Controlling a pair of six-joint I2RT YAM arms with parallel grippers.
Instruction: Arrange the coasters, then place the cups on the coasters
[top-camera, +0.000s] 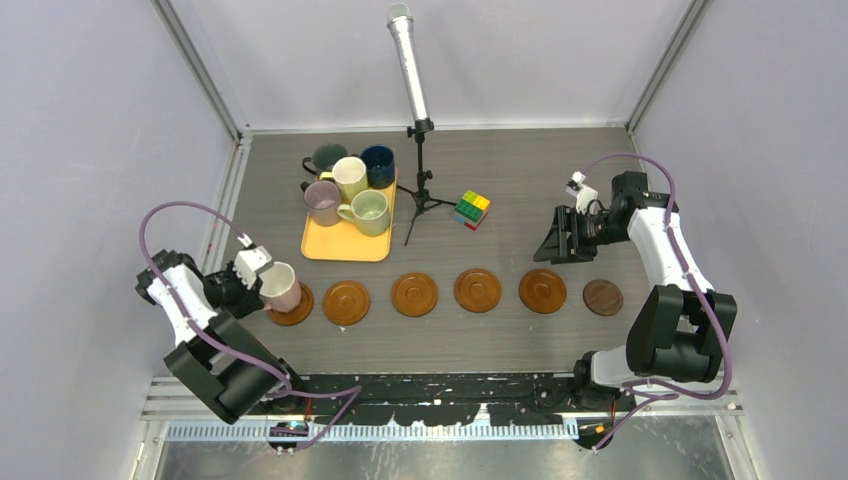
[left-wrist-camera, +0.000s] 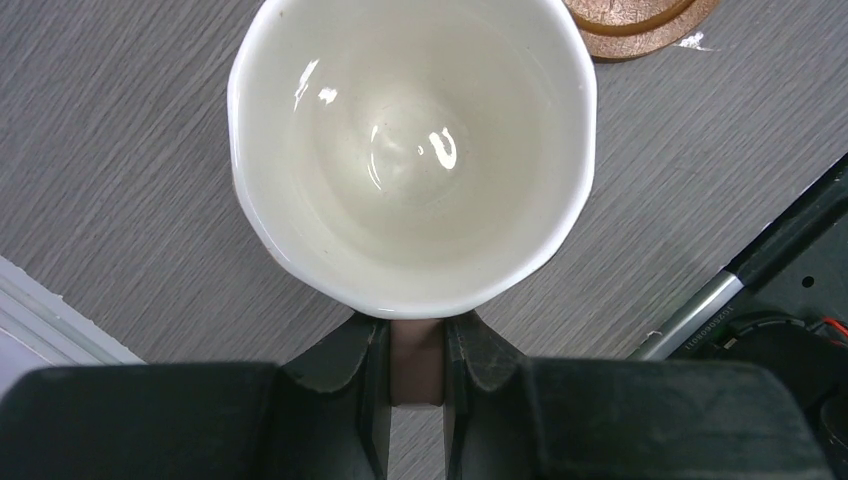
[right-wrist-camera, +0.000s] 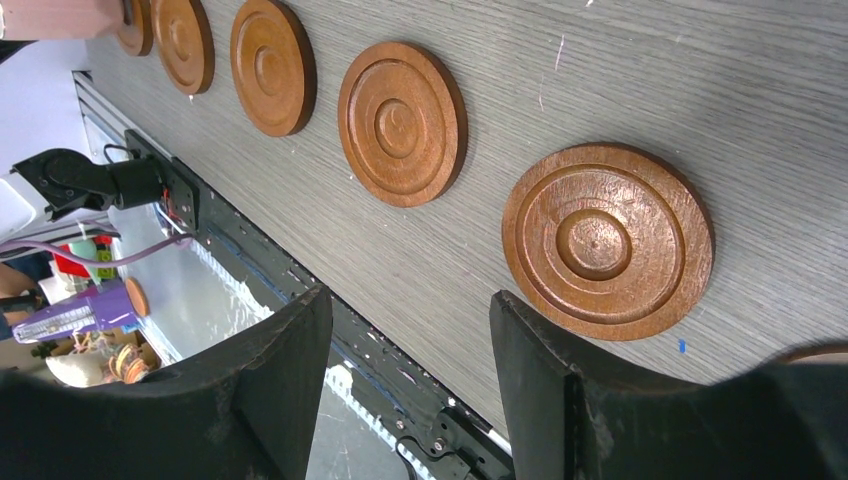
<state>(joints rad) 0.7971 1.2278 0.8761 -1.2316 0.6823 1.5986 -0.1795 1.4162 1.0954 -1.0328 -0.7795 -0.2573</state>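
Six brown coasters lie in a row across the table, from the leftmost (top-camera: 296, 312) to a smaller, darker one (top-camera: 603, 297) at the right end. My left gripper (top-camera: 262, 288) is shut on the handle (left-wrist-camera: 417, 360) of the pink cup (top-camera: 280, 286), which is over the leftmost coaster; whether it rests on it I cannot tell. Its white inside (left-wrist-camera: 410, 150) fills the left wrist view, with the neighbouring coaster (left-wrist-camera: 640, 15) beyond. The other cups stand on the tray (top-camera: 340, 245). My right gripper (top-camera: 555, 240) (right-wrist-camera: 410, 330) hangs open and empty behind the fifth coaster (top-camera: 542, 291) (right-wrist-camera: 607, 240).
The orange-yellow tray at the back left carries dark grey-green (top-camera: 325, 158), cream-yellow (top-camera: 350, 178), navy (top-camera: 378, 165), mauve (top-camera: 322, 202) and pale green (top-camera: 368, 212) mugs. A microphone on a tripod stand (top-camera: 417, 150) rises at the middle back. A multicoloured cube (top-camera: 472, 209) sits beside it.
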